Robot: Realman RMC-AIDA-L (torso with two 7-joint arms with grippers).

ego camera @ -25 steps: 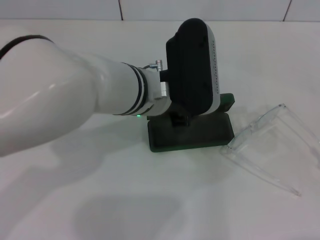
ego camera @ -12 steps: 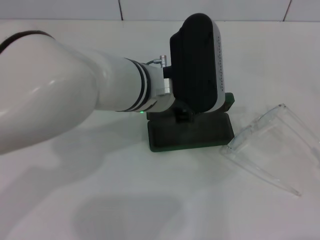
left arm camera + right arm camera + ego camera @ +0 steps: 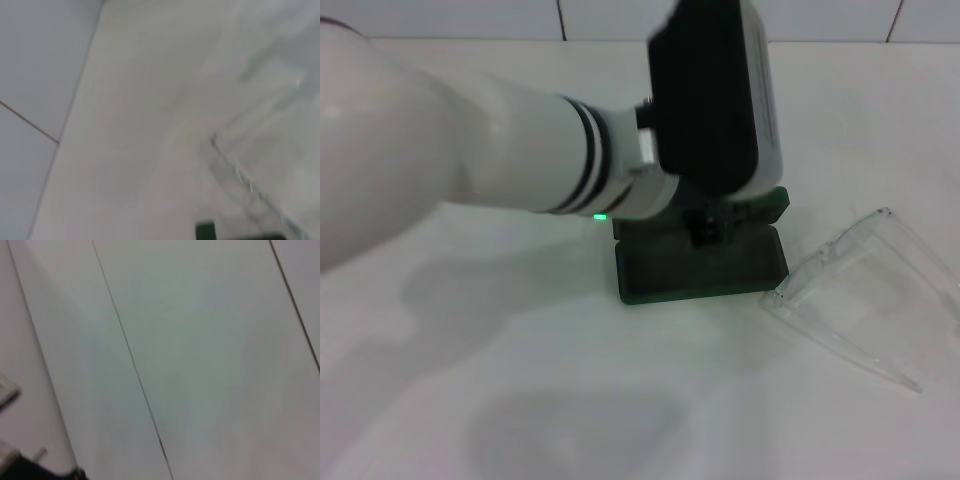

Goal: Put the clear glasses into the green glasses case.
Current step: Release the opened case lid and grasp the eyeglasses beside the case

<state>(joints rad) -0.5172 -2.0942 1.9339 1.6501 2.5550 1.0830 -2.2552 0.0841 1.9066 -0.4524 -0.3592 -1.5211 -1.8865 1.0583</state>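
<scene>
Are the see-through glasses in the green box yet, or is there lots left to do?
Not yet. Done: the green glasses case lies open on the table. In hand: the left gripper hangs over the case, holding nothing I can see. Left: the clear glasses sit beside the case, untouched, and need picking up and placing inside.

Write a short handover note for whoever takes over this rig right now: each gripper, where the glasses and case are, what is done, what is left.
Left gripper: over the rear of the case, at the lid hinge; its wrist housing hides the fingers.
Right gripper: not in view.
Case: open on the table, tray empty.
Glasses: on the table beside the case, on the robot's right, untouched.
Done: case opened.
Left: pick up the glasses, lay them in the tray.
</scene>
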